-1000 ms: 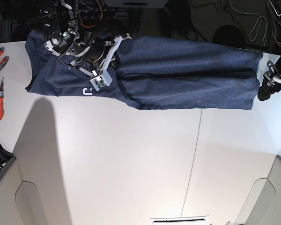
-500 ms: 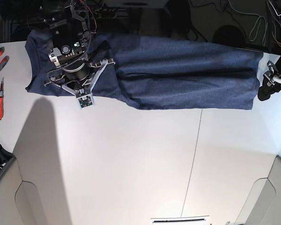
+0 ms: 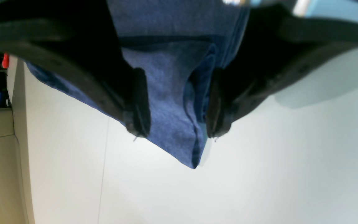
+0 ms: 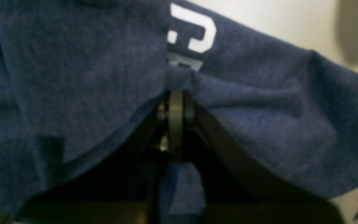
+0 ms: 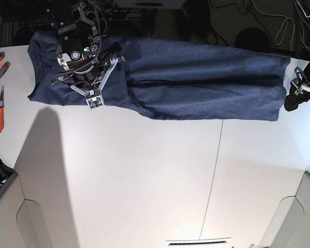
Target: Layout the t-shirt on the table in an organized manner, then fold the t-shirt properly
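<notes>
Since the earlier frame, the right gripper [image 5: 91,90] swung toward the left of the base view, pinched closed on the t-shirt [image 5: 196,85]. This soft, light cloth lies folded lengthwise along the table [image 5: 144,181] top edge. The left gripper [image 3: 176,124] hangs parted over a corner, the better place to hold.

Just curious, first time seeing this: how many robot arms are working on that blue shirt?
2. One arm's tool is over the t-shirt near its left end in the base view; the other tool sits at the shirt's right end, mostly cut off by the frame edge.
</notes>
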Motion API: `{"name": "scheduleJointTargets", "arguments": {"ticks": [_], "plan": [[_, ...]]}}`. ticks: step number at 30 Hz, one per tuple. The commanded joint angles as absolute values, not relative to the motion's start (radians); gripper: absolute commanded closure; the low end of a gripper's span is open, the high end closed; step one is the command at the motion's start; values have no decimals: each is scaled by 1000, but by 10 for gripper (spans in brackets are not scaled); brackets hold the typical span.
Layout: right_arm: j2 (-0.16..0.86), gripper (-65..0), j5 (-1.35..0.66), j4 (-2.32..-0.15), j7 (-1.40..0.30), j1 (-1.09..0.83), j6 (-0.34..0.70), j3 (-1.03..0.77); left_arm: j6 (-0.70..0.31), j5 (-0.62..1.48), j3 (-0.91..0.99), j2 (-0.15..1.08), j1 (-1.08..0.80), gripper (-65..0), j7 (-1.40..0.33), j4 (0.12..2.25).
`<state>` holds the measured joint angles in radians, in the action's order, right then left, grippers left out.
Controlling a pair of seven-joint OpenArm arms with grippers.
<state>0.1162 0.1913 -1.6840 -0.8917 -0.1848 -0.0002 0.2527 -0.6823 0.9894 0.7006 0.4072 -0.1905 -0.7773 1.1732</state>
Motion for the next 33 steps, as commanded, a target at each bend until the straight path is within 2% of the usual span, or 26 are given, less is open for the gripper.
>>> {"name": "scheduleJointTargets", "arguments": {"ticks": [1,9,22,28,31,33], "plan": [[115,0,183,-1708,-891,-178,7,253,-698,1013,706,429,-186,-331,-759,1189],[116,0,154,-1776,-898,-178,11,282,-698,1013,706,429,-185,-331,-759,1189],[74,0,-20,-1779,-868,-178,167,408,-698,1013,706,429,-185,-331,-759,1189],[15,0,-202,-1779,-863,-175,314,410,-698,1013,706,429,-185,-331,-759,1189],[8,0,-207,-1779,-864,-172,329,410,-698,1013,706,429,-185,-331,-759,1189],[8,0,-143,-1788,-864,-172,309,403,-698,1013,706,429,-185,-331,-759,1189]]}}
